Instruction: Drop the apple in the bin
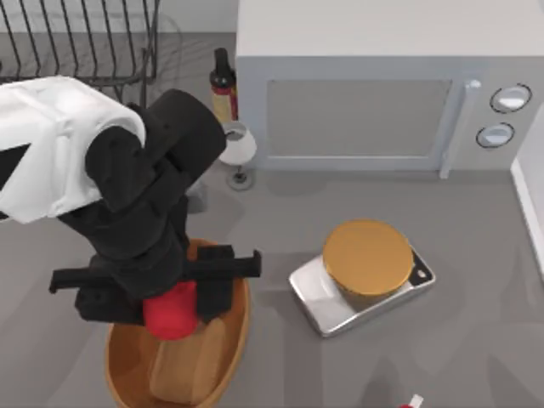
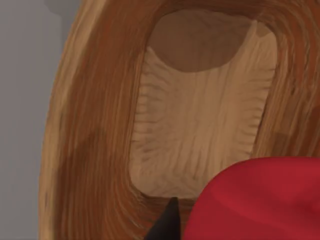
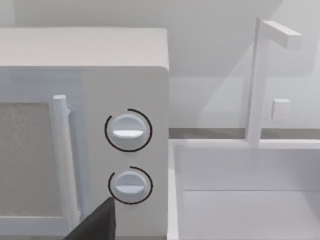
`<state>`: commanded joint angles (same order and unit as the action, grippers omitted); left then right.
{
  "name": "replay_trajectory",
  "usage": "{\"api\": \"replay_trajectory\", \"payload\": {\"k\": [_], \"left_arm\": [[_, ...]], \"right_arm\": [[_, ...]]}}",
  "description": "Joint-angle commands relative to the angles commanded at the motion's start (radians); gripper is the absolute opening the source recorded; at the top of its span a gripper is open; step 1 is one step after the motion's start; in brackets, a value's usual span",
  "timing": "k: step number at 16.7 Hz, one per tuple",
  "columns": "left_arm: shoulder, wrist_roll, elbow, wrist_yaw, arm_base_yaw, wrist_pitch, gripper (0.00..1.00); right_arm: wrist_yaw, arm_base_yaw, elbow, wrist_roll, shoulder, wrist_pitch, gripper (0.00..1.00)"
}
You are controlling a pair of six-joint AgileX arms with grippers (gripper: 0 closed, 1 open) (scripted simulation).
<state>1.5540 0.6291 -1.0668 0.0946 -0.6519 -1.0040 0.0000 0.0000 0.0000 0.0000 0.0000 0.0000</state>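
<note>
Two arms, one at work. L. gripper (image 1: 174,293) hangs over the near-left part of the table, above the bin (image 1: 234,336), clamped on the apple (image 1: 170,316); black fingers flank the fruit on both sides in the top view. Apple is thus held in the air over the bin's upper half, not yet resting on the pale floor. R. arm sits parked toward the table's right; its wrist cam faces the microwave (image 3: 85,125) and a white sink w/ tap (image 3: 260,80), and whether its fingers are apart or closed can't be told.

Handling (judgement): apple is small, round, firm, smooth-skinned and prob. light, so it may slip or roll; best gripped across its widest girth, as it appears to be now. A short drop should be harmless, and the bin's raised wall should stop any rolling.

Materials & shapes: apple (image 2: 265,200) is plain glossy red, no stem visible. Bin (image 2: 90,150) is oval, orange-brown grained wood on the sides, w/ a flat, paler tan bottom. Elsewhere: a silver scale (image 1: 319,297) carrying an orange-topped cylinder (image 1: 367,255), a wire dish rack (image 1: 76,42), a dark bottle (image 1: 223,81), and a wine glass (image 1: 239,149).
</note>
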Motion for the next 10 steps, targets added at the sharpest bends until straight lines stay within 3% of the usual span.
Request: {"api": "replay_trajectory", "payload": {"k": [10], "left_arm": [[0.0,0.0,0.0,0.0,0.0,0.0,0.9]], "right_arm": [[0.0,0.0,0.0,0.0,0.0,0.0,1.0]]}}
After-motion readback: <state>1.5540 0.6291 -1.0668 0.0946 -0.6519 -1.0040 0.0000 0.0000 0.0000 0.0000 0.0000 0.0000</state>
